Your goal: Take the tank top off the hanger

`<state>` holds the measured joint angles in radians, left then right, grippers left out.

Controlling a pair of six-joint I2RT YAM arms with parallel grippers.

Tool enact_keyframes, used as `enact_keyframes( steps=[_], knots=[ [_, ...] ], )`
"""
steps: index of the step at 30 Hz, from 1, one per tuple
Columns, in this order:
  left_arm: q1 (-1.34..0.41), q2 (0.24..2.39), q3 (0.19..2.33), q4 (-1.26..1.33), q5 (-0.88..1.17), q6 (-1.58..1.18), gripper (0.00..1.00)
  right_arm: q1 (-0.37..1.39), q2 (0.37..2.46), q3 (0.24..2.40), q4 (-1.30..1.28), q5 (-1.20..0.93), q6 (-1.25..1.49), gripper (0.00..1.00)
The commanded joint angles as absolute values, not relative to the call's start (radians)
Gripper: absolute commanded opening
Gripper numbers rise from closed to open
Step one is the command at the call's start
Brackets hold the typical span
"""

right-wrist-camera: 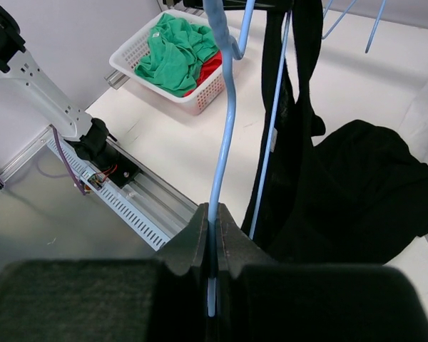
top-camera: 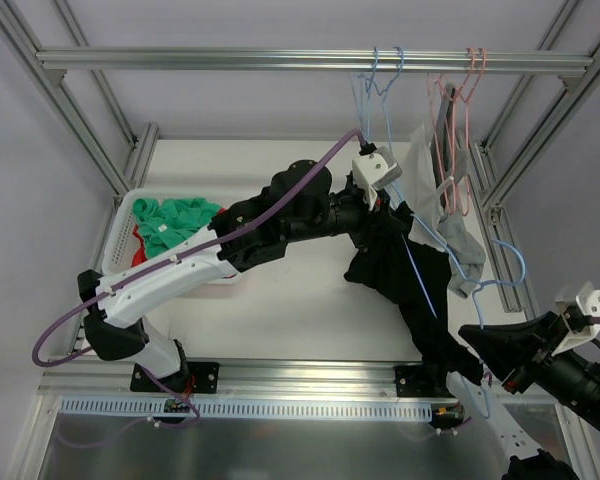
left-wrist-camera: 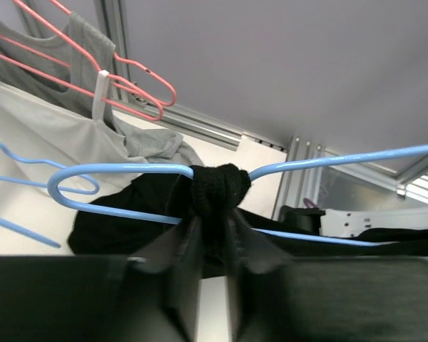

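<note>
Nearest the arm bases, at five o'clock in the overhead view, the right gripper (right-wrist-camera: 214,214) is clamped on the wire of a blue hanger (right-wrist-camera: 225,121), fingers pressed together with only the wire between them. The black tank top (top-camera: 405,270) droops from that hanger at centre-right, its lower part resting on the white table (top-camera: 300,310). Beyond, near three o'clock, the left gripper (left-wrist-camera: 212,226) is closed, pinching the bunched strap (left-wrist-camera: 217,187) where it wraps the hanger's shoulder. A basket (top-camera: 120,215) of green and red clothes sits at nine o'clock. Farthest, at twelve, a rail (top-camera: 230,60) carries more hangers. The step in hand appears to be peeling the strap free. Next, the left arm likely must draw it past the hanger's end while the right steadies the hanger.
</note>
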<state>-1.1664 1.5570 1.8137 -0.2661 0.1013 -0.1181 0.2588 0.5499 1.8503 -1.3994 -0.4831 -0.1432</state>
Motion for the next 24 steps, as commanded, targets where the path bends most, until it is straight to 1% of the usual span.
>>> enact_keyframes(
  steps=[1,3,6,7,8,13,16,18,19,21,22,24],
  knots=[
    [-1.178,1.486,1.784,-0.219,0.060,-0.101,0.11,0.265,0.578,1.848,-1.420,-0.500,-0.158,0.00],
    [-1.178,1.482,1.778,-0.219,0.035,-0.101,0.00,0.265,0.578,1.848,-1.420,-0.505,-0.158,0.00],
    [-1.178,1.460,1.758,-0.219,0.018,-0.107,0.00,0.265,0.577,1.833,-1.420,-0.495,-0.164,0.00],
    [-1.178,1.442,1.750,-0.218,0.017,-0.109,0.13,0.267,0.578,1.826,-1.420,-0.499,-0.164,0.00],
    [-1.178,1.434,1.743,-0.218,0.017,-0.112,0.16,0.265,0.580,1.813,-1.419,-0.506,-0.167,0.00],
    [-1.178,1.396,1.700,-0.212,0.014,-0.112,0.16,0.265,0.578,1.796,-1.393,-0.549,-0.163,0.00],
    [-1.178,1.391,1.694,-0.210,0.023,-0.113,0.23,0.264,0.577,1.793,-1.378,-0.581,-0.156,0.00],
    [-1.178,1.393,1.690,-0.209,0.031,-0.114,0.03,0.265,0.575,1.787,-1.373,-0.589,-0.156,0.00],
    [-1.178,1.393,1.689,-0.207,0.009,-0.117,0.00,0.264,0.574,1.787,-1.374,-0.589,-0.160,0.00],
    [-1.178,1.373,1.675,-0.209,-0.087,-0.146,0.00,0.265,0.569,1.769,-1.374,-0.594,-0.175,0.00],
    [-1.178,1.361,1.668,-0.209,-0.220,-0.159,0.00,0.264,0.563,1.760,-1.376,-0.607,-0.181,0.00],
    [-1.180,1.303,1.623,-0.207,-0.355,-0.207,0.00,0.265,0.555,1.740,-1.378,-0.635,-0.196,0.00]
  ],
)
